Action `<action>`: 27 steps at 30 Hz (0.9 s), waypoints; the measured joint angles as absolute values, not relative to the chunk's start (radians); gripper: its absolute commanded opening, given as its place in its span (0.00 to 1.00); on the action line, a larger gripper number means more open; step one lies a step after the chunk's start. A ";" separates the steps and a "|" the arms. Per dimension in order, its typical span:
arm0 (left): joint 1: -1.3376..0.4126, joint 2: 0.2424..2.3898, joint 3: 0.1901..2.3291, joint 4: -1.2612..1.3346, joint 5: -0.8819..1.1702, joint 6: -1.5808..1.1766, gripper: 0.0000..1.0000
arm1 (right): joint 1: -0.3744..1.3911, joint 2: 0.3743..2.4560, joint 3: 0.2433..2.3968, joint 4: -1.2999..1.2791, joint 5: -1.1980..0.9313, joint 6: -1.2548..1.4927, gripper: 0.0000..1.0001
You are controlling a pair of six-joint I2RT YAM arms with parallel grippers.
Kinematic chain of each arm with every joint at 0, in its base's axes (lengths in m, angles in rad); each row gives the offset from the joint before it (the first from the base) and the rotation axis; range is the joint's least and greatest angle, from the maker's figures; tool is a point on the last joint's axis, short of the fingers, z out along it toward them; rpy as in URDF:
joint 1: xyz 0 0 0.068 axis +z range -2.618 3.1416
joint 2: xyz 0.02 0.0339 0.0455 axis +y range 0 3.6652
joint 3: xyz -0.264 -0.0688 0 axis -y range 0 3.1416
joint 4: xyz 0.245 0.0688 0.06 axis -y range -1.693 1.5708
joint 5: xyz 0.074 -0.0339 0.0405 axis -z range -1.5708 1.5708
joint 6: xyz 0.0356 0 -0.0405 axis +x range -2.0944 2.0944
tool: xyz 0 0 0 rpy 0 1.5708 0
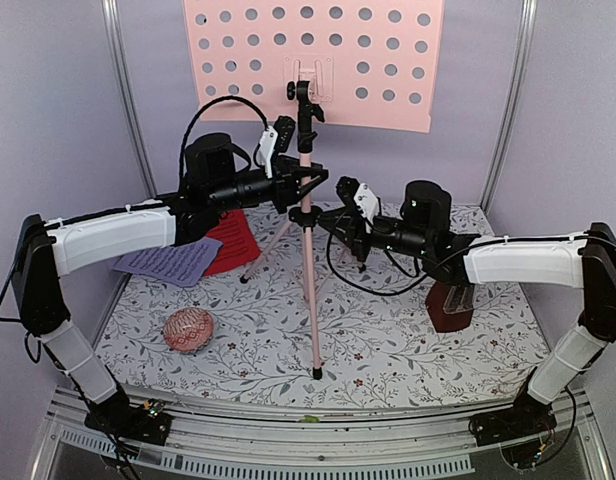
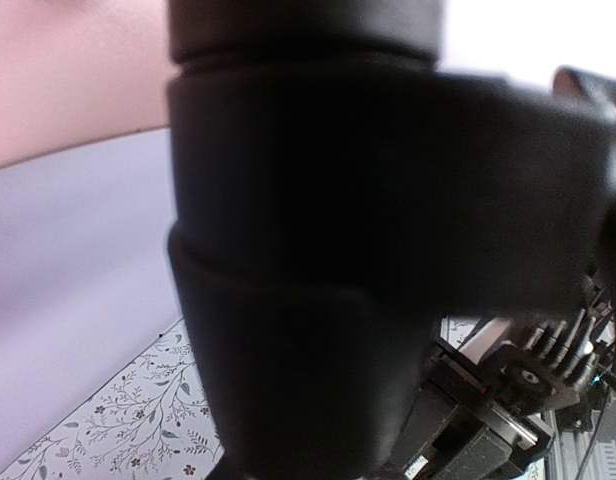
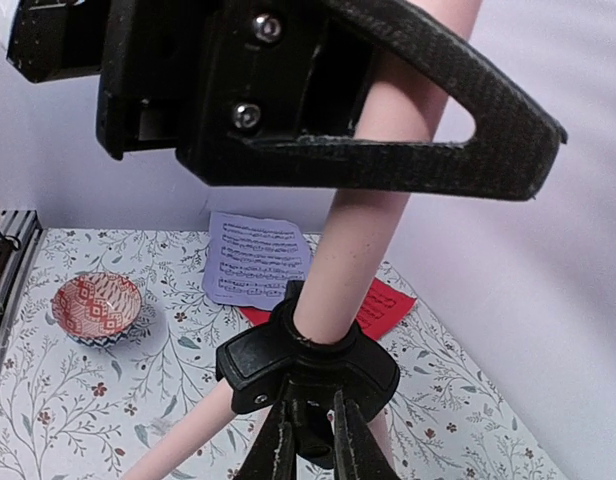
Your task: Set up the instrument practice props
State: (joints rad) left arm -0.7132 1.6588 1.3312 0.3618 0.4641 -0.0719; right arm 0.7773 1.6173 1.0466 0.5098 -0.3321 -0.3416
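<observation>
The tall pink tripod music stand (image 1: 310, 300) with hole-perforated desk stands upright at mid-tabletop (image 1: 388, 345).

Left arm: extends level from the left edge. The left gripper (image 1: 300, 186) meets the pole high up. Its wrist view is blocked by a dark blur, so the grip cannot be told.

Right arm: reaches in lower from the right edge. The right gripper (image 1: 330, 220) is at the black leg hub (image 3: 308, 365).

The dark red-brown pyramid metronome (image 1: 450, 308) sits near the right edge. The lavender sheet-music page (image 1: 168, 263) and red sheet-music page (image 1: 233, 240) overlap near the far left corner.
</observation>
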 measured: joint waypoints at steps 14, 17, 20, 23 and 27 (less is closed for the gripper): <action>-0.711 1.659 1.331 0.361 0.464 -0.072 0.00 | 0.728 1.636 1.125 0.386 -0.447 0.337 0.00; -0.711 1.659 1.331 0.361 0.464 -0.072 0.00 | 0.717 1.644 1.126 0.393 -0.485 0.531 0.00; -0.711 1.659 1.331 0.361 0.463 -0.072 0.00 | 0.712 1.658 1.125 0.418 -0.519 0.729 0.00; -0.710 1.659 1.331 0.360 0.461 -0.072 0.00 | 0.704 1.677 1.112 0.476 -0.555 0.918 0.00; -0.709 1.659 1.331 0.360 0.460 -0.072 0.00 | 0.704 1.686 1.101 0.519 -0.552 1.087 0.11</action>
